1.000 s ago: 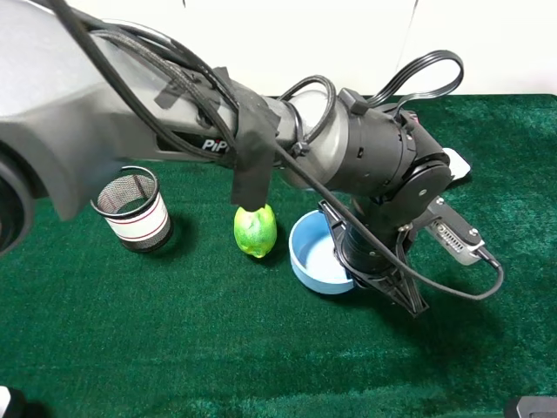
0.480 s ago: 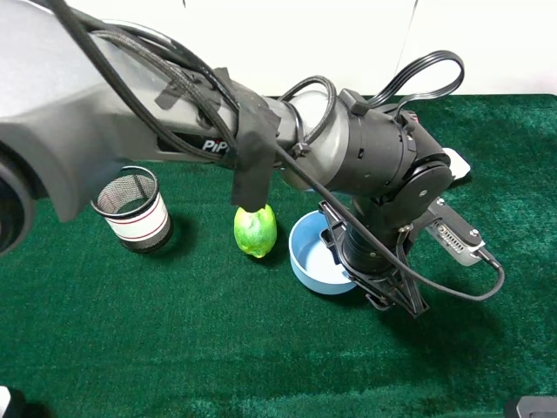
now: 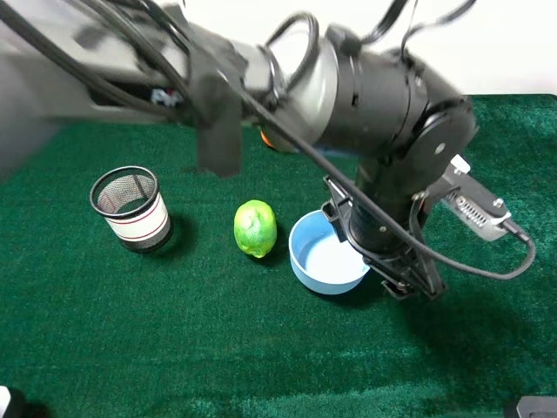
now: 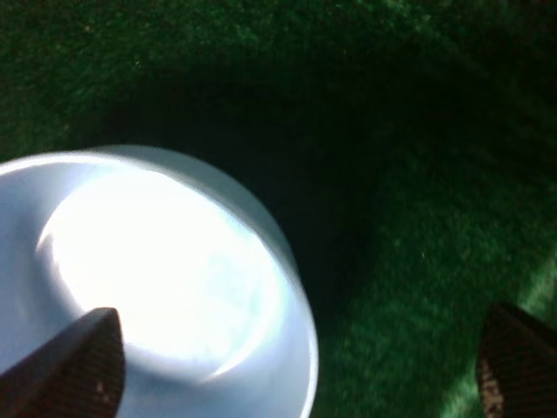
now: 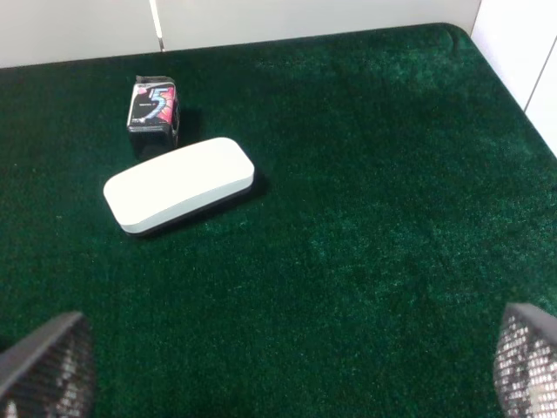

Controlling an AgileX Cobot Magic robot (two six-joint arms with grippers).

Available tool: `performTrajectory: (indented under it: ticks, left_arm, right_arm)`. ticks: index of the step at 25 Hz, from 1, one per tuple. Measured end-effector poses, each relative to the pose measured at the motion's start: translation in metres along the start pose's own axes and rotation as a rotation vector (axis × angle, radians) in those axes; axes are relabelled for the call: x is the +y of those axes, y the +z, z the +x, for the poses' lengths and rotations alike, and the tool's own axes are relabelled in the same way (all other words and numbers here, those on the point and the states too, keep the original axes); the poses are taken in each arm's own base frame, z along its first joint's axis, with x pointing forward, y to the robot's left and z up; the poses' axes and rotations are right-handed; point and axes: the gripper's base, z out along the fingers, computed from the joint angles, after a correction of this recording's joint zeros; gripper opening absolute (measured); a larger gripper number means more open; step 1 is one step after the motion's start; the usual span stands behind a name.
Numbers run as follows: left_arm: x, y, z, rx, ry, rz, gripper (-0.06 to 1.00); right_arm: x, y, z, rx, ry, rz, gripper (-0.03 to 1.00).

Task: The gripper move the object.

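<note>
1. Left gripper (image 4: 293,370) – jaws spread wide, pinching nothing. One fingertip (image 4: 74,366) hangs over the bowl's pale inside and the other over the cloth outside, with the rim between them. In the high view it sits right of centre, under the bulky black arm (image 3: 383,113).
2. Light blue bowl (image 3: 324,257) – upright on the green cloth (image 3: 174,348), just below the centre of the high view. Its right side is hidden by the arm's wrist.
3. Green fruit (image 3: 255,228): just left of the bowl, not touching it.
4. Black mesh cup with a white band (image 3: 132,209): upright, at the left of the frame, well apart from the fruit.
5. Right gripper (image 5: 287,370): fingers spread and empty, over bare cloth.
6. Flat white oblong dish (image 5: 178,185): upper left of the right wrist view.
7. Small dark packet (image 5: 154,104): just beyond the dish, near the cloth's far edge.
</note>
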Motion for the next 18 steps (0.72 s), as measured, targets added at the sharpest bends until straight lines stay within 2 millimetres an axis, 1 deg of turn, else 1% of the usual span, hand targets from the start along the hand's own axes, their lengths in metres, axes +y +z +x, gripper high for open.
performTrajectory:
  ticks: [6,8,11,18]
  left_arm:
    - [0.001,-0.039,-0.001,-0.020,0.000,-0.002,0.89]
    - [0.004,-0.050,0.000,-0.025,-0.005,-0.003,0.93]
    - [0.010,-0.068,0.003,-0.031,-0.018,-0.006,0.97]
    - [0.031,-0.112,0.015,-0.047,-0.056,-0.025,0.99]
  right_arm:
    - [0.000,0.000,0.000,0.000,0.000,0.000,0.69]
    - [0.000,0.000,0.000,0.000,0.000,0.000,0.69]
    - [0.000,0.000,0.000,0.000,0.000,0.000,0.69]
    - [0.000,0.000,0.000,0.000,0.000,0.000,0.69]
